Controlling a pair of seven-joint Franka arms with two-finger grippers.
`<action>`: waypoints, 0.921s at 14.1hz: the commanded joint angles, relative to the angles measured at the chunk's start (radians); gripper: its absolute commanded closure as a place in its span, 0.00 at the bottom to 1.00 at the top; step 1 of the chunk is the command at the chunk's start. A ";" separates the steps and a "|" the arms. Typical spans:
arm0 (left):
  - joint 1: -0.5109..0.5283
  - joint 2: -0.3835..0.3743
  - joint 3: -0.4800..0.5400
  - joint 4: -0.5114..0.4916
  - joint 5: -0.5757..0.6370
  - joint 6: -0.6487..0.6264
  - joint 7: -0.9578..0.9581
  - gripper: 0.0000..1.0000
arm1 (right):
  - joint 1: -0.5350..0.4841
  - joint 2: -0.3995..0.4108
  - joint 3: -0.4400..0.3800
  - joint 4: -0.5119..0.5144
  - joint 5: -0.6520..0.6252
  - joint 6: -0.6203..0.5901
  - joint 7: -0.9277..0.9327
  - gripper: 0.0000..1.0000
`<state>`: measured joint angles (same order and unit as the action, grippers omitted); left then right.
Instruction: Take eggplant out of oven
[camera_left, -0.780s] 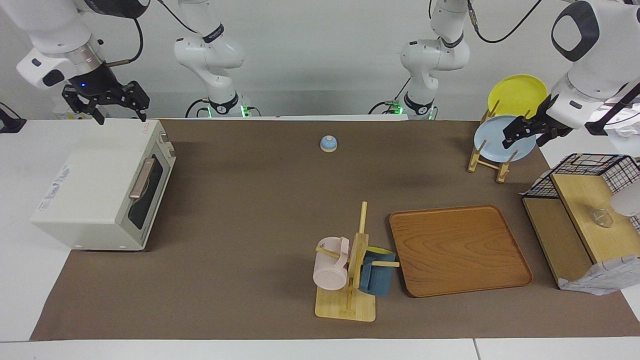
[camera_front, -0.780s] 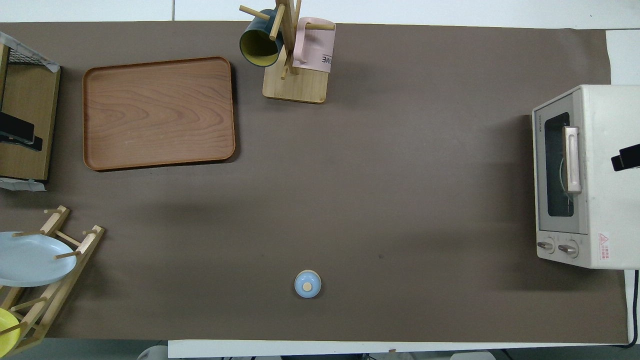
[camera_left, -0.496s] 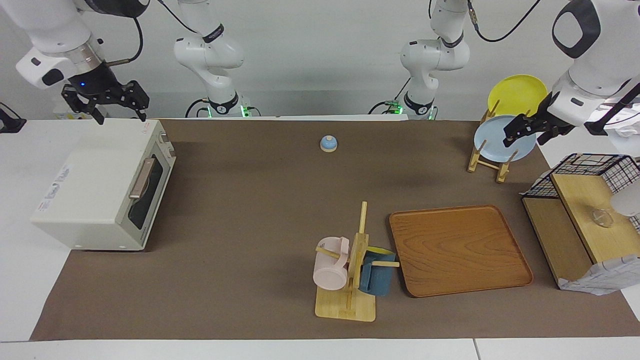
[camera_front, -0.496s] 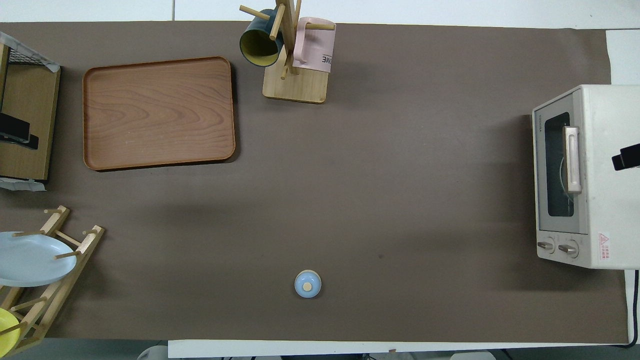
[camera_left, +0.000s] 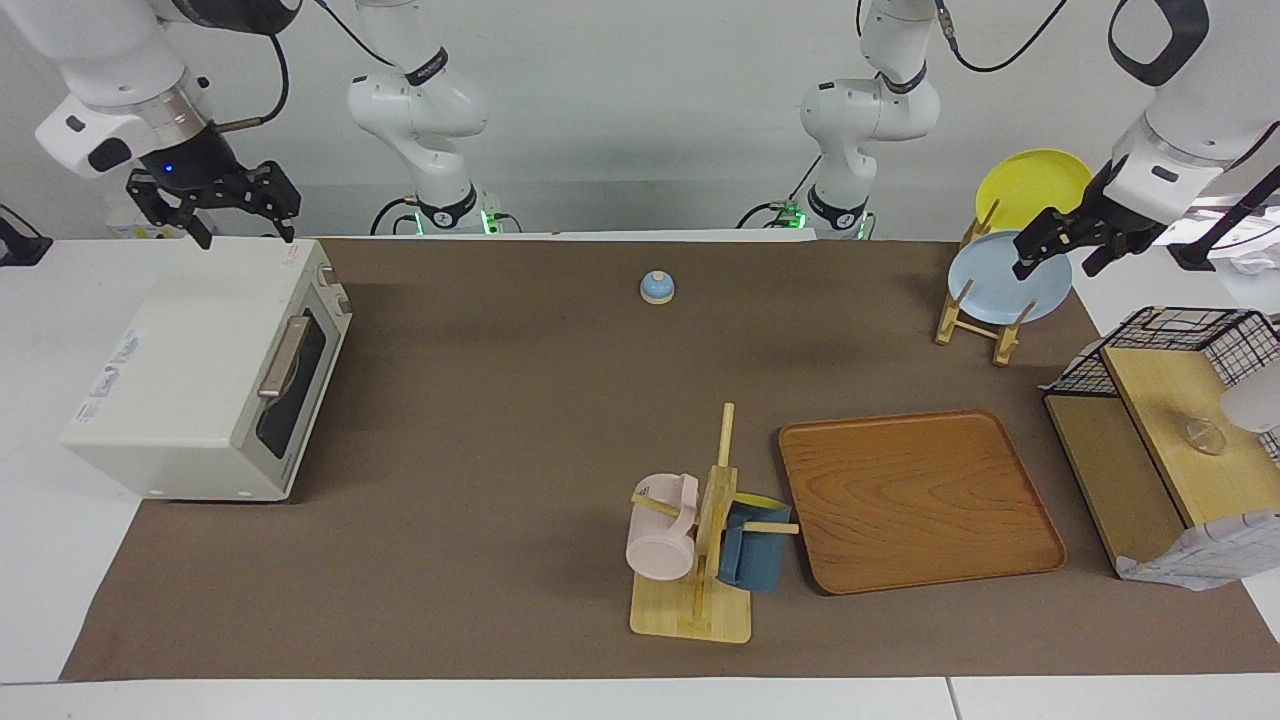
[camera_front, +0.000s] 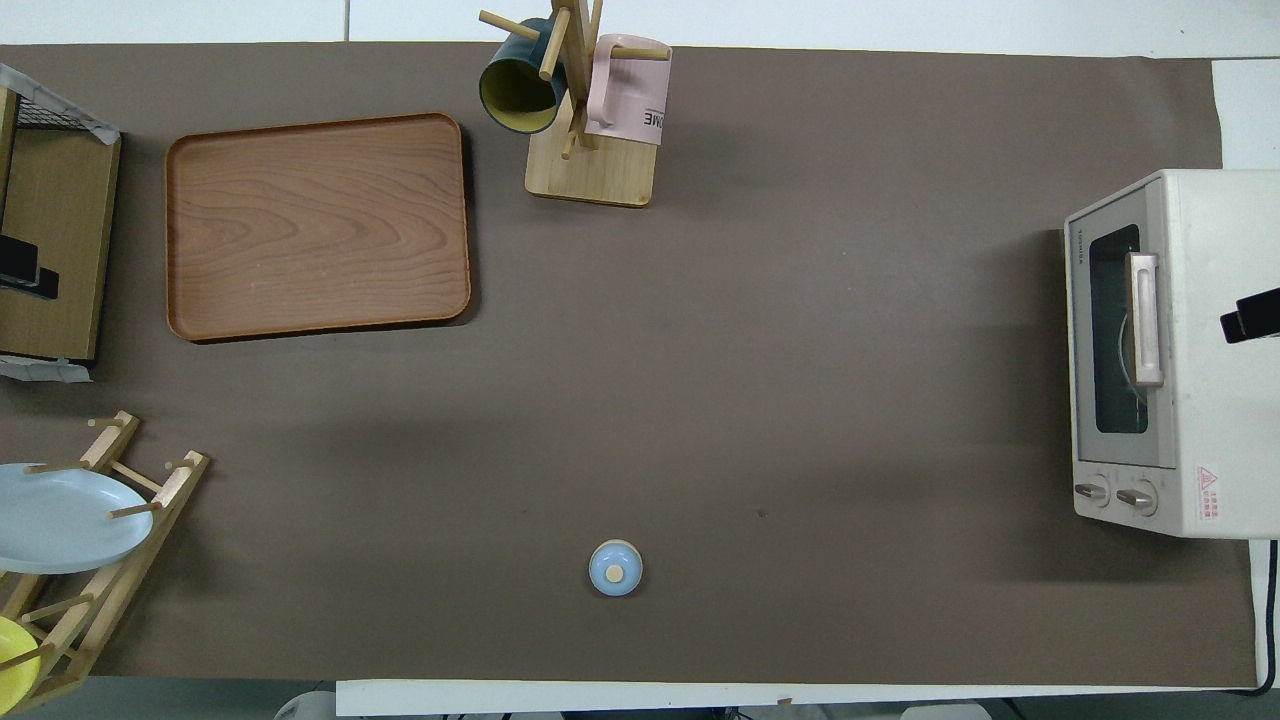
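Left hand (camera_left: 1063, 256), fingers apart, has risen beside the blue plate (camera_left: 1000, 282); right hand (camera_left: 243, 222), fingers spread, stays above the oven (camera_left: 205, 372). Oven door is closed on the bench (camera_left: 500, 400); eggplant can't be made out.

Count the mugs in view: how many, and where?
2. The pink mug and the blue mug both hang on the wooden mug tree, which stands beside the tray, farther from the robots than the bell. None seems hidden.
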<state>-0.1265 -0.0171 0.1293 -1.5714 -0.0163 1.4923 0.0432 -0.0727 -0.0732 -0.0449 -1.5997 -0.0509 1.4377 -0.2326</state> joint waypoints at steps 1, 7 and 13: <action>0.002 -0.023 0.004 -0.001 0.010 -0.027 0.000 0.00 | -0.007 -0.057 0.007 -0.135 0.020 0.103 -0.017 0.90; 0.001 -0.029 0.004 -0.005 0.010 -0.027 0.000 0.00 | 0.027 0.035 0.008 -0.273 -0.073 0.363 -0.016 1.00; 0.002 -0.034 0.003 -0.010 0.009 -0.027 0.000 0.00 | 0.001 0.032 0.008 -0.358 -0.124 0.411 -0.022 1.00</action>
<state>-0.1244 -0.0345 0.1315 -1.5715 -0.0157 1.4811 0.0432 -0.0529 -0.0179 -0.0420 -1.9009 -0.1636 1.7997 -0.2338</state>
